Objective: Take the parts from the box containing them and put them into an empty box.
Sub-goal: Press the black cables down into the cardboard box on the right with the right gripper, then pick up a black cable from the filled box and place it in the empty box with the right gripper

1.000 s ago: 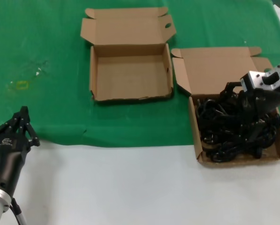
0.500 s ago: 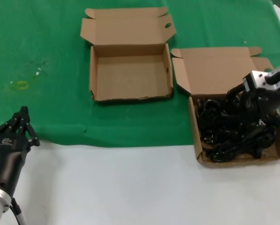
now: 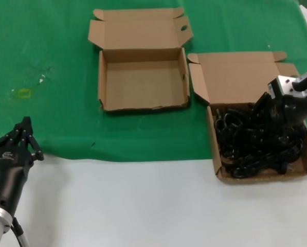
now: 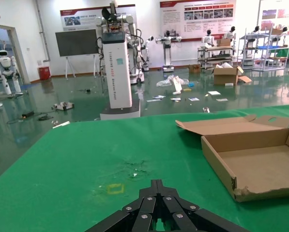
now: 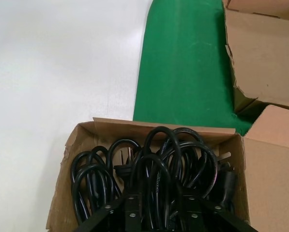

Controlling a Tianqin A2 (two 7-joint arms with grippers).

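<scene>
We see two open cardboard boxes on a green cloth (image 3: 55, 46) that covers the far part of the white table (image 3: 143, 206). The box containing them (image 3: 222, 80), the squarer one, sits toward the right edge of the table with its front part just over the cloth's near border, and it is filled with a tangle of black power cords (image 3: 246, 141), coiled cables with plugs. The empty box (image 3: 143, 82), wider than deep, lies farther back and toward the middle, just beside the full box, its lid folded open away from us and its tray bare. The right pincer (image 3: 269, 116) reaches in from the right edge and is lowered into the heap of cords; in the right wrist view its black fingers (image 5: 134, 212) are down among the loops, which press around them, but we cannot tell whether the fingers are apart or closed on any cord. The left pincer (image 3: 23, 135) hovers near the left edge of the table, at the border between cloth and bare white top, well apart from both boxes; in the left wrist view its fingertips (image 4: 156, 188) meet in a point, so it is drawn together with nothing between them. A small yellowish mark (image 3: 23, 93) shows on the cloth beyond the left pincer.
</scene>
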